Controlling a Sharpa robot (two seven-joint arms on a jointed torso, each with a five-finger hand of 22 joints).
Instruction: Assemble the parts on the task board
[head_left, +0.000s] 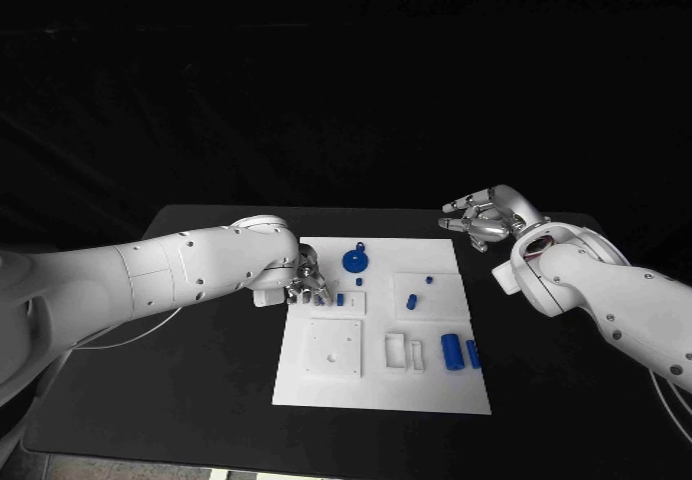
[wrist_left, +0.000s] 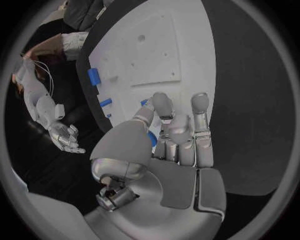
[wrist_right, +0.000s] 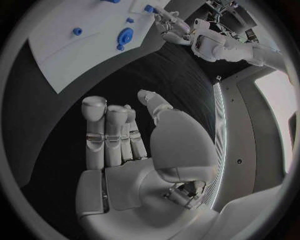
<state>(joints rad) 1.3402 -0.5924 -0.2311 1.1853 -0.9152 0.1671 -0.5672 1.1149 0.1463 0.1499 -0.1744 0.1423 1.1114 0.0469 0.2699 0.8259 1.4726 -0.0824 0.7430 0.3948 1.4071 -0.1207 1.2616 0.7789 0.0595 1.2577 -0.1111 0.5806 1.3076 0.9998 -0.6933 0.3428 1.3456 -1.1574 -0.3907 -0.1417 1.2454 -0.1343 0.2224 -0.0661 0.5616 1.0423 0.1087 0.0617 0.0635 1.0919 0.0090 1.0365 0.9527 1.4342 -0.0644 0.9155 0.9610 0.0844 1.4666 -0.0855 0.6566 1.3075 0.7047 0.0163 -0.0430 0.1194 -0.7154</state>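
Reading the board: I have the task board (head_left: 378, 385) lying in the middle of the black table (head_left: 173, 400), long side running away from me, and most of the job looks undone.
Seated so far: the round blue part (head_left: 355, 263) near the far end looks like it stands in place, and a small blue peg (head_left: 358, 282) sits in a raised block beside it; I judge these done, though I cannot confirm they are fully home.
Loose pieces: two blue cylinders (head_left: 451, 350) lie side by side at the board's right edge, near the white slotted brackets (head_left: 404, 351); another small blue piece (head_left: 411, 301) lies on the block further up. These look unassembled.
Open seats: the square white plate (head_left: 335, 347) with its hole shows nothing in it.
Left hand: my left hand (head_left: 304, 287) is at the board's left edge, fingers curled down over a small blue piece (wrist_left: 152, 138); the wrist view shows blue between thumb and fingers, but I cannot tell whether it is actually pinched.
Right hand: my right hand (head_left: 480, 221) hovers off the board's far right corner, fingers side by side and lightly bent, thumb apart, holding nothing.
Remaining: I judge the cylinders and the loose piece are left to place.
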